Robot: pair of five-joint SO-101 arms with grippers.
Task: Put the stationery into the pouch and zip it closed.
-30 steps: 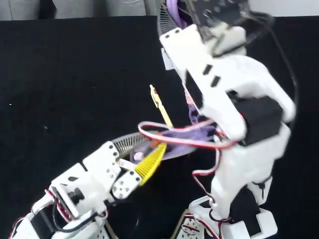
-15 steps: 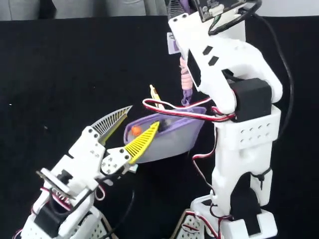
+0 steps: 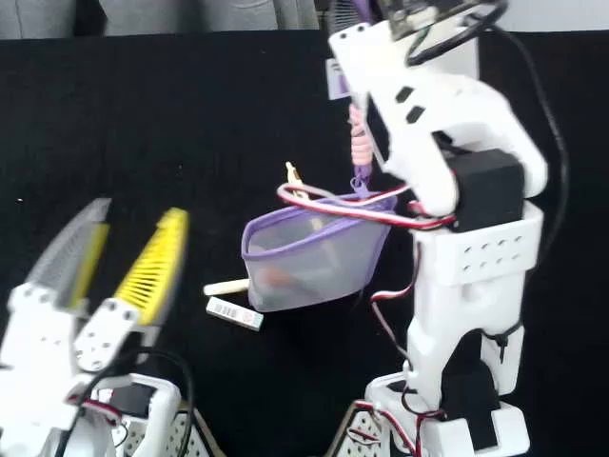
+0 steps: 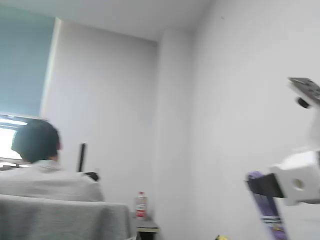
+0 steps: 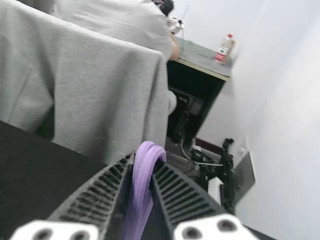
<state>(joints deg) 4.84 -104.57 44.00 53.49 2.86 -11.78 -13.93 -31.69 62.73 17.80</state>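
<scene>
The translucent purple pouch [image 3: 309, 262] hangs open-mouthed above the black table, with something orange showing inside. Its purple strap [image 5: 142, 185] runs up to my right gripper [image 5: 145, 155], which is shut on it near the far edge [image 3: 354, 9]. A pink coiled cord [image 3: 358, 143] is wound around the strap. My left gripper [image 3: 135, 211] stands open at the near left, raised and apart from the pouch, nothing between its yellow and grey fingers. On the table lie a yellow pen [image 3: 300, 186] behind the pouch, and a cream stick [image 3: 226, 287] and a white labelled piece [image 3: 234, 312] beside it.
The right arm's white body [image 3: 466, 248] and its red-white cables [image 3: 333, 205] crowd the pouch's right side. The black table [image 3: 143, 124] stretches away to the far left. A grey cloth [image 5: 85, 85] hangs behind the table.
My left gripper let go of the pouch's rim and drew back to the near left, opening wide. The pouch now hangs from the right gripper alone; the cream stick and labelled piece came into view.
</scene>
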